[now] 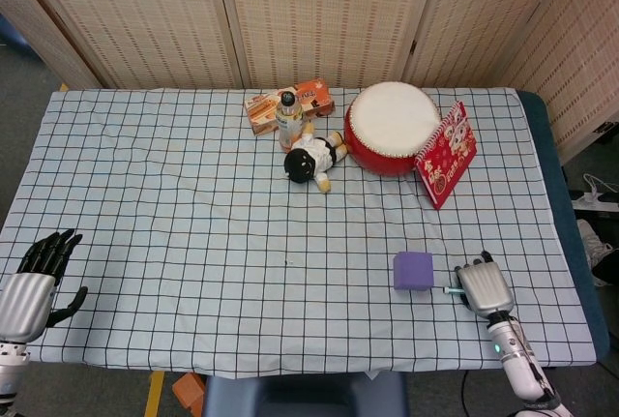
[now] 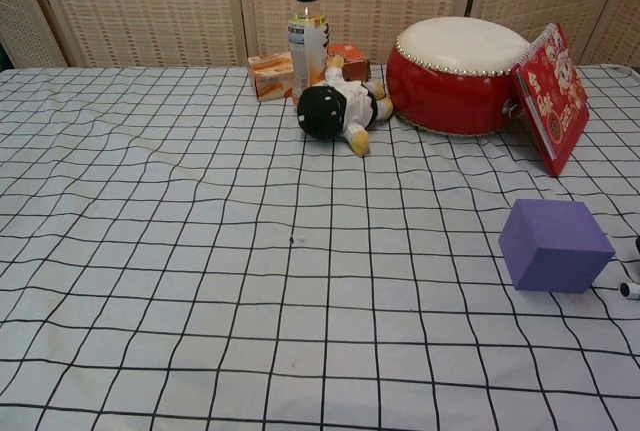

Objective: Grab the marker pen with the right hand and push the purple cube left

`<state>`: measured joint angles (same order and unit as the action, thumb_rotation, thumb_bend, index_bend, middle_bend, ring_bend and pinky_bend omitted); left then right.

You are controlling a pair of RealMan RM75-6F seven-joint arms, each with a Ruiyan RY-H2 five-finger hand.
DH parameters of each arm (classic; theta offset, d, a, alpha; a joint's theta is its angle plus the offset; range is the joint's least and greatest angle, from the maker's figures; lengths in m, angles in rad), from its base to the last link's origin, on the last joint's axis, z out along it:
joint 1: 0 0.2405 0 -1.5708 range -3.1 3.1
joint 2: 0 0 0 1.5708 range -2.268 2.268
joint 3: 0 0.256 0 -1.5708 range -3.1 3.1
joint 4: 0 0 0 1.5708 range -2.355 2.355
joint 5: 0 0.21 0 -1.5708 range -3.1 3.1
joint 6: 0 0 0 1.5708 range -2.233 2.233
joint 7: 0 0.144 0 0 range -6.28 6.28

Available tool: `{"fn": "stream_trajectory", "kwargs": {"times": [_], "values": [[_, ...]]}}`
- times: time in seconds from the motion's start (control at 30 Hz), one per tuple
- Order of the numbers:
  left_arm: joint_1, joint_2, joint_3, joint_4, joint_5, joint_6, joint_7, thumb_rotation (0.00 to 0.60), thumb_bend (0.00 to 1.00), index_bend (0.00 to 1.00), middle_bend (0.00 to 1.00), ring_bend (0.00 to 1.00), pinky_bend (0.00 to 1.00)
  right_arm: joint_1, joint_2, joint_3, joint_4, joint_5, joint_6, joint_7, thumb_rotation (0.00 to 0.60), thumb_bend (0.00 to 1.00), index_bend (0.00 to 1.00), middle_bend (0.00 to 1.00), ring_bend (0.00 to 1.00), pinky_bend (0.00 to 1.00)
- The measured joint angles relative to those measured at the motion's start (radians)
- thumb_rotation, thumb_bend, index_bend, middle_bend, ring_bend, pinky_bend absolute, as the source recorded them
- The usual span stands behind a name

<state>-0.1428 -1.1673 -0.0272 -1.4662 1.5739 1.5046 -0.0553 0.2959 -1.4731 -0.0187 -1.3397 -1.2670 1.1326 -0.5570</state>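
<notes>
Woven reed screens point(image 1: 319, 15) are standing behind the surface point(image 1: 193, 194), which is lying under a white cloth with a black grid. We are seeing our right hand point(image 1: 485, 287) resting on the cloth near the front right corner, back upward, fingers curled down over the marker pen point(image 1: 451, 289). Only the pen's pale tip with a green band is poking out from the hand's left side, so we cannot tell for sure whether the fingers are actually gripping it. In the chest view that tip point(image 2: 630, 290) is just showing at the right edge.

We are finding the purple cube point(image 1: 413, 270) just beside the hand, to its left, with the pen tip pointing into the narrow gap between them; tip and cube appear apart. The cube point(image 2: 553, 245) is sitting flat on the cloth.

Our left hand point(image 1: 37, 283) is hovering at the front left edge, fingers spread and holding nothing.

Along the back we are seeing a red drum point(image 1: 392, 128), a red calendar point(image 1: 446, 154) leaning by it, a panda doll point(image 1: 314, 159) lying down, a bottle point(image 2: 308, 29) standing upright and an orange box point(image 1: 266, 110) behind it.
</notes>
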Motion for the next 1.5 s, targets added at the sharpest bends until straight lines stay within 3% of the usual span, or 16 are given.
{"fn": "stream_trajectory", "kwargs": {"times": [0.3,0.57,1.0,1.5], "values": [[0.002,0.002,0.004,-0.005,0.013,0.009,-0.007,0.6,0.38,0.0,0.0,0.0,0.1,-0.009,0.102,0.024,-0.097,-0.012,0.04,0.034,0.6,0.48,0.91,0.76,0.48,0.25],[0.0,0.001,0.005,-0.005,0.017,0.007,-0.008,0.6,0.38,0.0,0.0,0.0,0.1,0.019,0.146,0.059,-0.163,0.02,0.029,-0.018,0.6,0.48,0.91,0.76,0.48,0.25],[-0.001,0.009,0.004,-0.005,0.011,0.003,-0.026,0.6,0.38,0.0,0.0,0.0,0.1,0.113,0.078,0.082,-0.194,0.09,-0.049,-0.178,0.6,0.48,0.91,0.76,0.48,0.25],[0.0,0.014,0.002,-0.002,0.011,0.007,-0.043,0.6,0.38,0.0,0.0,0.0,0.1,0.172,0.033,0.078,-0.25,0.122,-0.065,-0.269,0.6,0.48,0.91,0.76,0.48,0.25]]}}
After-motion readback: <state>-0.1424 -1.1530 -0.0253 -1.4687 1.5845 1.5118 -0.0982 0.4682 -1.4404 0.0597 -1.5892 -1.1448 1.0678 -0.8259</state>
